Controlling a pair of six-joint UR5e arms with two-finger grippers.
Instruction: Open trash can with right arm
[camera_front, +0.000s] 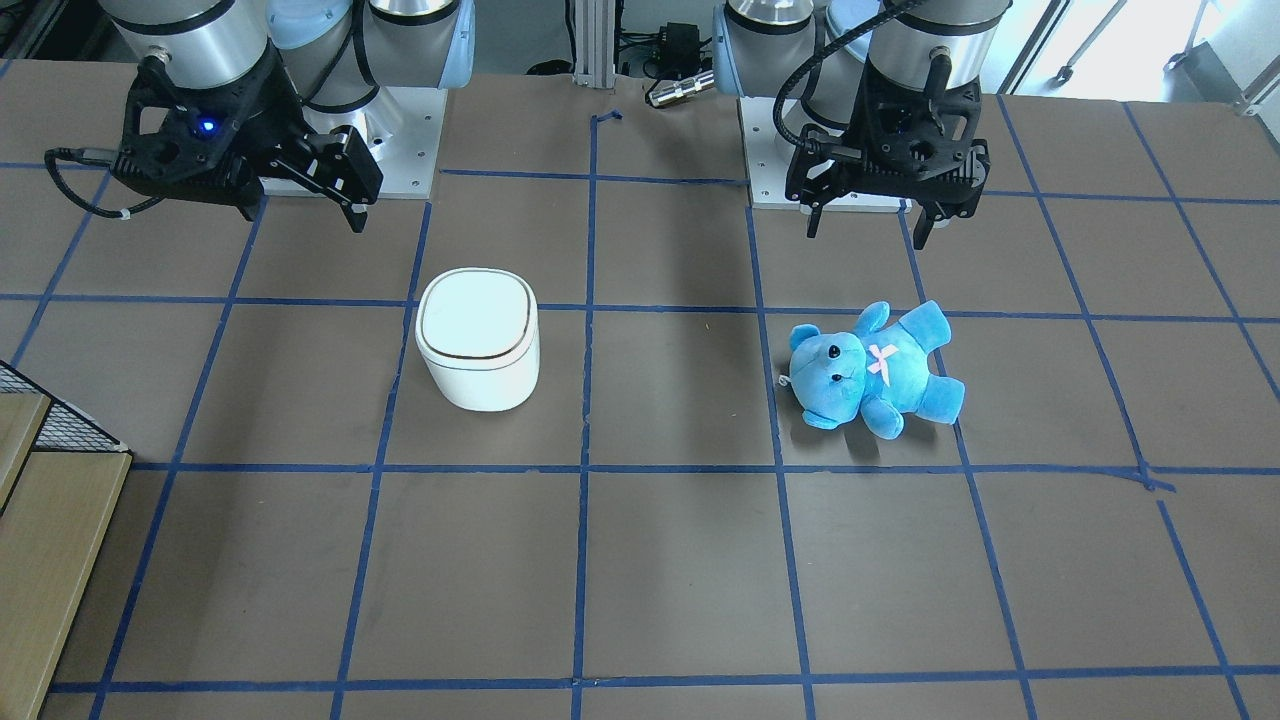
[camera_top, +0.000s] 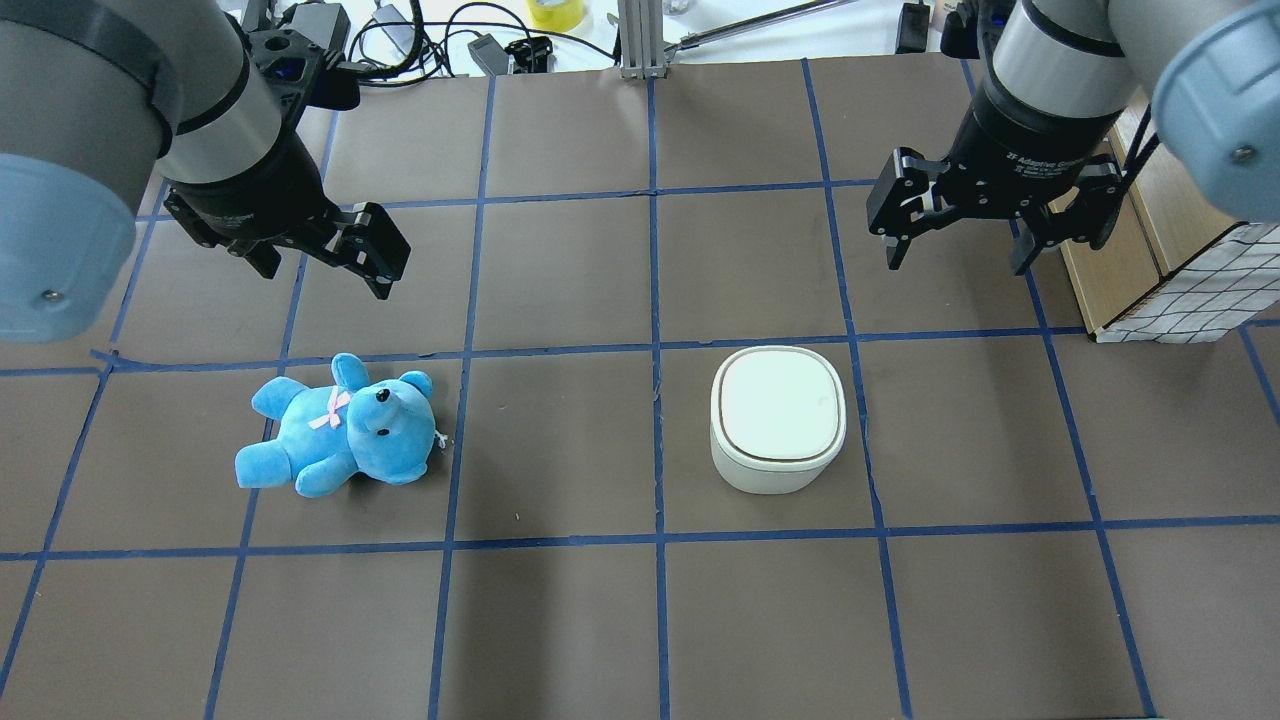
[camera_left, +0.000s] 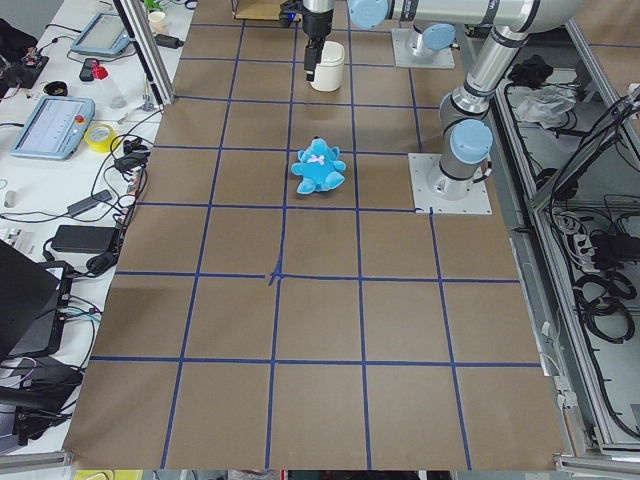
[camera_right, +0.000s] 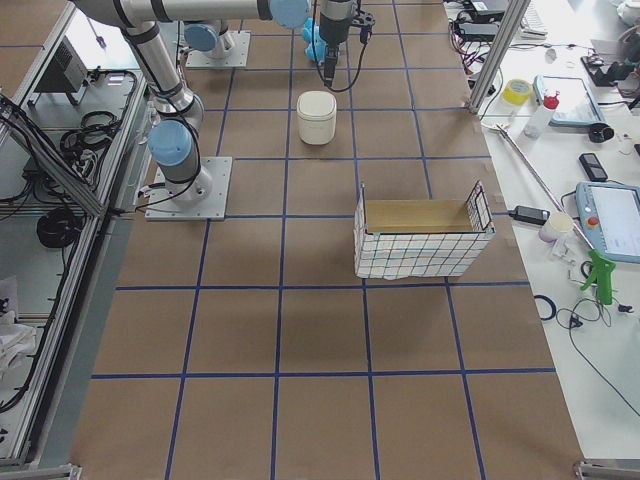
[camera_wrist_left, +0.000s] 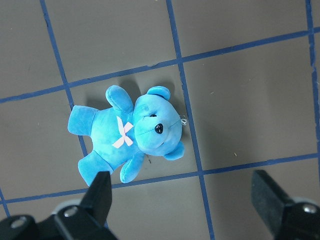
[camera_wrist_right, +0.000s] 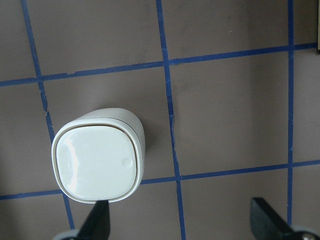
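Note:
The white trash can (camera_front: 478, 340) stands upright on the brown table with its lid shut; it also shows in the overhead view (camera_top: 778, 420) and the right wrist view (camera_wrist_right: 97, 160). My right gripper (camera_top: 955, 262), with the blue light in the front-facing view (camera_front: 300, 212), hangs open and empty above the table, behind the can and a little to its outer side, not touching it. My left gripper (camera_top: 325, 280) is open and empty above the table behind a blue teddy bear (camera_top: 340, 425).
The teddy (camera_wrist_left: 127, 135) lies on its back on my left half of the table. A wire-mesh basket with a cardboard lining (camera_right: 420, 240) stands on the table's right half (camera_top: 1190, 290). Blue tape lines grid the table. Cables and tools lie beyond the far edge.

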